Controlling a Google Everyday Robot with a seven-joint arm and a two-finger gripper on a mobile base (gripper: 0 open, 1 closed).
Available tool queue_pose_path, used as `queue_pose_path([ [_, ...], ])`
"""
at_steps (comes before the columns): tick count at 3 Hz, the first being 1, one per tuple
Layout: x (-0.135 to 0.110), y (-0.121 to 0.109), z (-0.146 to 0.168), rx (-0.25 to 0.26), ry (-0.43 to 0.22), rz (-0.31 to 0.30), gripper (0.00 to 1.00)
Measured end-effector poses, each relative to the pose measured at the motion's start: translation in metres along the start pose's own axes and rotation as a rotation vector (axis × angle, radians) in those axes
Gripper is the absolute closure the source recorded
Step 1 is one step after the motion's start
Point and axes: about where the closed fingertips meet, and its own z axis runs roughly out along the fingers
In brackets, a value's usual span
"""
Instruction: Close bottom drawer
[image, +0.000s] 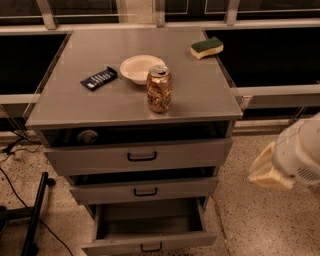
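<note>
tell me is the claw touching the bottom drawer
Apart. The camera view shows the claw off to the right of the cabinet, with bare floor between it and the open bottom drawer.

Grey metal cabinet top (200, 95): copper-coloured drink can (159, 89) upright, approx. centre, twd. front edge. White round shallow bowl (141, 67) just behind can. Dark blue flat packet (99, 78) left of bowl, nr. left edge. Green-and-yellow rectangular sponge (207, 47) at rear right corner. Black cable (12, 145) on floor, left side.
</note>
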Motion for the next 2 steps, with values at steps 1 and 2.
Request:
queue_pose_path([
  [1,0.023,0.046,0.068,-0.098,-0.006,0.028,0.96],
  [2,0.032,0.062,0.081,-0.135,0.007,0.040,1.00],
])
